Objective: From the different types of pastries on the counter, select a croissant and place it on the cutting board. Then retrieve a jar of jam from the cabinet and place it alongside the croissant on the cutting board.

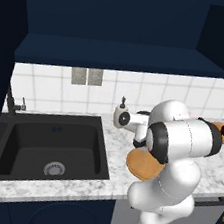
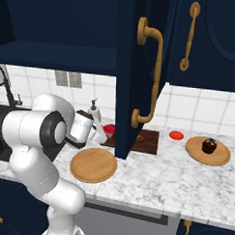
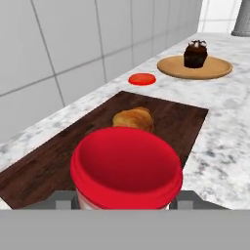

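Already my croissant [image 3: 133,118] lies on the cutting board [image 3: 44,168]; my gripper [image 3: 126,202] clasps the jar of jam [image 3: 126,168] over the board's near end, not yet released.

red-lidded jar of jam [image 3: 126,168] upright at near end of dark cutting board [image 3: 180,119], golden croissant [image 3: 133,118] lying on board just beyond jar, dark muffin [image 3: 195,53] farther off on round wooden plate, navy cabinet [image 2: 136,67] door open
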Controlling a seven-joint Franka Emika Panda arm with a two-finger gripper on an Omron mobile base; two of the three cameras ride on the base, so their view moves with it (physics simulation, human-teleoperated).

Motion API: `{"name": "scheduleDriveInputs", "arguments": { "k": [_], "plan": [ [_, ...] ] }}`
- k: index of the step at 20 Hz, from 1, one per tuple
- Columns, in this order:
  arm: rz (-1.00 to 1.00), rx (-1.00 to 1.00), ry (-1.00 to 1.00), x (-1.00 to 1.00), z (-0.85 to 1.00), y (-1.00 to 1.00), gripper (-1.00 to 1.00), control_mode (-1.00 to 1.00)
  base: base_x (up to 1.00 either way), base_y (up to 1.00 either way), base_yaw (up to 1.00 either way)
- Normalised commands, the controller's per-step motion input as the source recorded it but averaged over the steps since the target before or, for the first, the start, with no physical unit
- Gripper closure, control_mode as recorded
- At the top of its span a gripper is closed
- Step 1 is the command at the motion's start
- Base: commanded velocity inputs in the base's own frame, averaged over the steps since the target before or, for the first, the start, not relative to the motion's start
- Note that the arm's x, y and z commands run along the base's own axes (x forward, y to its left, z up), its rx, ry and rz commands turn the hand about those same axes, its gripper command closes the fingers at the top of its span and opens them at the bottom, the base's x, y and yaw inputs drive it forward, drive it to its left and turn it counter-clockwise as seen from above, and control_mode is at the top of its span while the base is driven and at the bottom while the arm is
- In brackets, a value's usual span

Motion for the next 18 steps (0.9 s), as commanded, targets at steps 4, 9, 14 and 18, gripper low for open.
{"name": "scheduleDriveInputs", "arguments": {
  "k": [4, 9, 14, 18],
  "plan": [
    [0.0, 0.0, 0.0, 0.28, -0.31, -0.06, 1.0, -1.0, 0.0, 0.0, 0.0],
    [0.0, 0.0, 0.0, 0.38, -0.13, -0.16, 1.0, -1.0, 0.0, 0.0, 0.0],
    [0.0, 0.0, 0.0, 0.09, -0.37, 0.0, -1.0, -1.0, 0.0, 0.0, 0.0],
    [0.0, 0.0, 0.0, -0.02, -0.25, 0.0, -1.0, -1.0, 0.0, 0.0, 0.0]
  ]
}}
